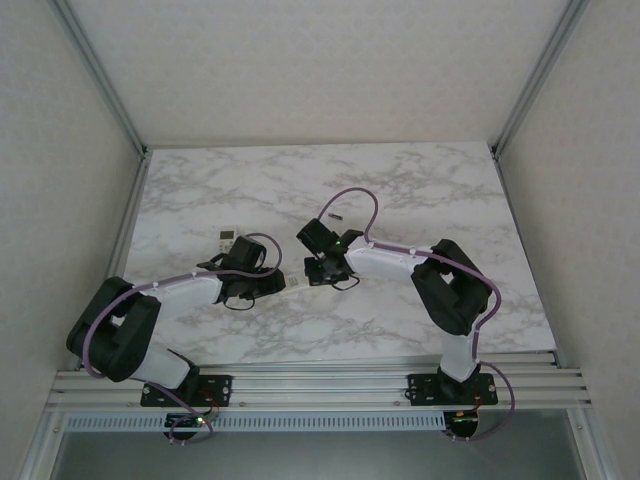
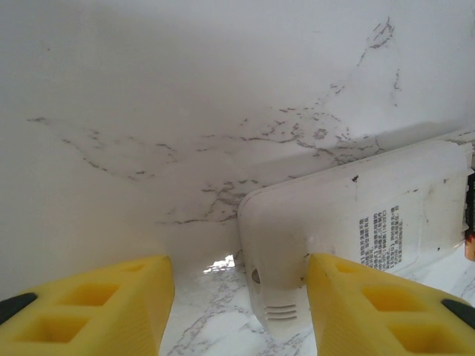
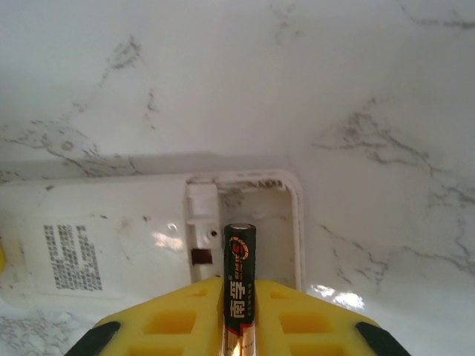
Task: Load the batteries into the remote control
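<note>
A white remote control (image 3: 111, 237) lies back-up on the marble table, its battery bay (image 3: 263, 215) open and empty. My right gripper (image 3: 240, 326) is shut on one of the batteries (image 3: 240, 267), a dark cell with a copper end. The cell points forward, its tip over the middle of the bay. In the left wrist view the remote control (image 2: 356, 222) has its rounded end between my left gripper's (image 2: 239, 304) fingers. The right finger (image 2: 371, 304) touches its side and the left finger (image 2: 89, 304) stands apart from it. From above, the grippers are at opposite ends of the remote control (image 1: 297, 283).
A second small white remote with a greenish screen (image 1: 228, 238) lies just behind the left wrist. A small dark thing (image 1: 333, 217) rests on the table beyond the right gripper. Metal posts and walls frame the table's sides and back.
</note>
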Controlling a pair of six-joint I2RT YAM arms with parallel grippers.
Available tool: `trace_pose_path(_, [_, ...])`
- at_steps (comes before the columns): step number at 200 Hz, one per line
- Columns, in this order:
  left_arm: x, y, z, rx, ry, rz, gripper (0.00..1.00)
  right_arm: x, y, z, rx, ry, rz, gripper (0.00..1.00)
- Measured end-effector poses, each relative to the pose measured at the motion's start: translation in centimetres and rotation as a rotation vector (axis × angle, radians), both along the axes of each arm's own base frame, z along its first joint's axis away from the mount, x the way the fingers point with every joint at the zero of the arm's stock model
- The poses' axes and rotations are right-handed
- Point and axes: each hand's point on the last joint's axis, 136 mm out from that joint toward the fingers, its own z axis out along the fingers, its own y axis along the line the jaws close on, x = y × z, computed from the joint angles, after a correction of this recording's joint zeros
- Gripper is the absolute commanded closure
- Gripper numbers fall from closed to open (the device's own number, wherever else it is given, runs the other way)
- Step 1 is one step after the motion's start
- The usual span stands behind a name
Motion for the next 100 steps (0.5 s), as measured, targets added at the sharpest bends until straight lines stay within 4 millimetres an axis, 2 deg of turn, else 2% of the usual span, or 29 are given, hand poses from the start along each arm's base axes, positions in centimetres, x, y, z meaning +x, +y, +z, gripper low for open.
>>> trace_pose_path(44, [0.02, -0.01, 0.03, 0.0, -0.001, 0.0, 0.5, -0.73, -0.46, -0.17, -0.009, 0.049, -0.019, 0.79])
trace_pose_path(78, [0.04, -0.02, 0.0, 0.0, 0.0, 0.0, 0.5, -0.35, -0.6, 0.14, -0.009, 0.048, -0.028, 0.78])
trace_pose_path(100, [0.04, -0.02, 0.0, 0.0, 0.0, 0.0, 0.5, 0.24, -0.42, 0.72, 0.0, 0.035, -0.031, 0.81])
